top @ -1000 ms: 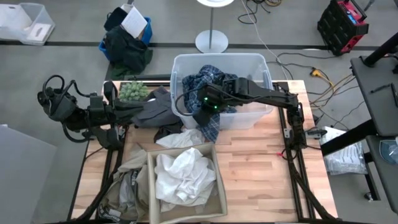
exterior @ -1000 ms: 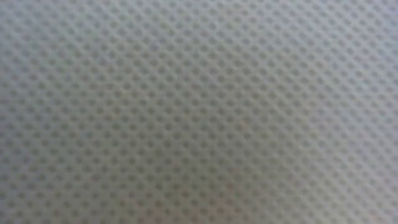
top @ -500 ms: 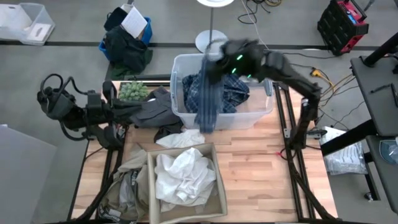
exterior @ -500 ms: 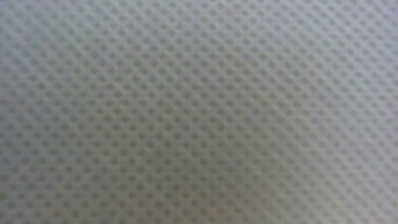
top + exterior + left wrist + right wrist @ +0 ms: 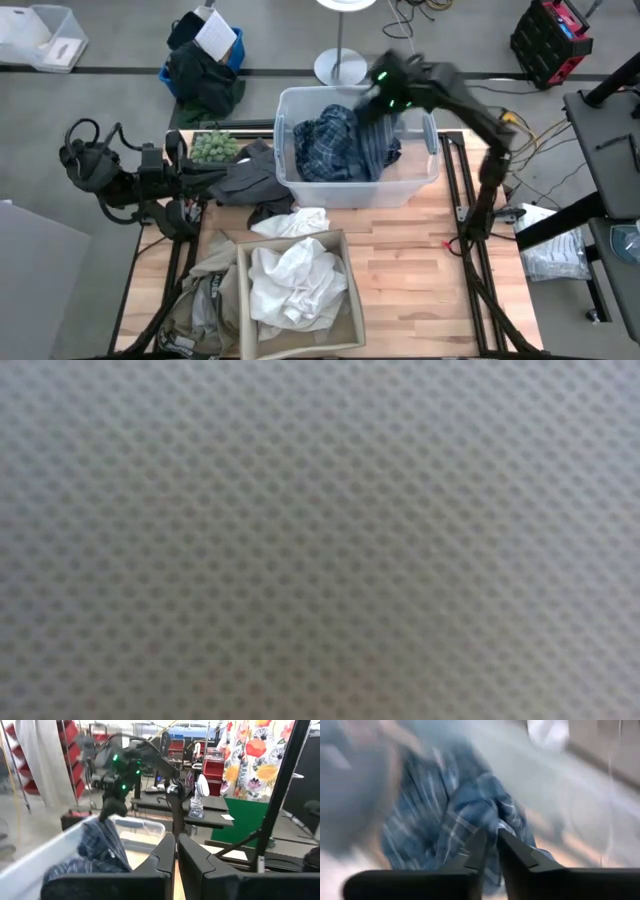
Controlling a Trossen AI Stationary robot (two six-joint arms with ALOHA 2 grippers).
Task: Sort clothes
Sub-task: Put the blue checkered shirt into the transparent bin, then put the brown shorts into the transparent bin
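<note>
My right gripper point(image 5: 373, 108) is shut on the blue plaid shirt point(image 5: 335, 140) and stands raised over the clear plastic bin point(image 5: 425, 170) at the table's far middle. It also shows in the left wrist view point(image 5: 112, 810). My left gripper point(image 5: 198, 180) is shut and waits at the table's left, beside the dark grey pieces point(image 5: 250, 180). White shirts point(image 5: 295, 285) lie in a cardboard box point(image 5: 352, 300). Another white piece point(image 5: 290, 222) lies on the table. A tan khaki piece point(image 5: 210, 290) lies at the near left. The low view shows only a mesh cloth over the lens. My right gripper pinches a bunched fold of the plaid shirt point(image 5: 496, 824) between its two fingers, coming from above and pointing down. The shirt hangs below the fingers point(image 5: 102, 845), and its lower part rests in a heap inside the bin point(image 5: 325, 150).
A green bumpy cluster point(image 5: 212, 147) sits at the far left of the table. A dark bag with a white paper point(image 5: 205, 60) and a lamp base point(image 5: 340, 66) stand on the floor beyond the table. Bare wood point(image 5: 420, 270) lies at the table's near right.
My right gripper has risen from low by the bin's near wall and gone toward the far and right edges, still shut on the plaid shirt. The shirt's tail, which hung over the bin's near wall onto the table, has been drawn up into the bin.
</note>
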